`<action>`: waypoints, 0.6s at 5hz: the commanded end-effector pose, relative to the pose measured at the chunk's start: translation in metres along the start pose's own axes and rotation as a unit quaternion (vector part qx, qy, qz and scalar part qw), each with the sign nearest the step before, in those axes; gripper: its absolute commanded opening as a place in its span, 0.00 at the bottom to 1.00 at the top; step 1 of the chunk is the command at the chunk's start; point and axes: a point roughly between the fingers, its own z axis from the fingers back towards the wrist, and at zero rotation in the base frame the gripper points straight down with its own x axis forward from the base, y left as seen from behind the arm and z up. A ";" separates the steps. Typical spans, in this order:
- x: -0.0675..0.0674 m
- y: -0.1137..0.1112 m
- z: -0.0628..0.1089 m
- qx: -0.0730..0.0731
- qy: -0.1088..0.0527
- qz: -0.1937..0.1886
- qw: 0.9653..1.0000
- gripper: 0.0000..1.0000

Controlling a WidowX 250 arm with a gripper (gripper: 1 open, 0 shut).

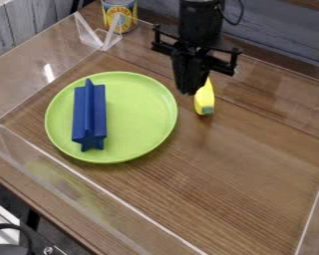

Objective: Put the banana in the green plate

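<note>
The small yellow banana lies on the wooden table just right of the green plate. My black gripper points straight down. Its fingers are drawn together over the banana's far left end and hide that end. The rest of the banana sticks out below and to the right of them, resting on the table. The plate's right half is bare. A long blue block lies on its left half.
A yellow printed can stands at the back, behind the plate. Clear plastic walls enclose the table on the left, back and front. Open wood stretches to the right and front of the banana.
</note>
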 end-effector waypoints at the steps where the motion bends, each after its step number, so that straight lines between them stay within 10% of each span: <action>1: 0.015 -0.009 0.015 -0.002 -0.027 0.006 1.000 1.00; 3: 0.025 -0.011 0.013 -0.009 -0.034 0.012 0.999 1.00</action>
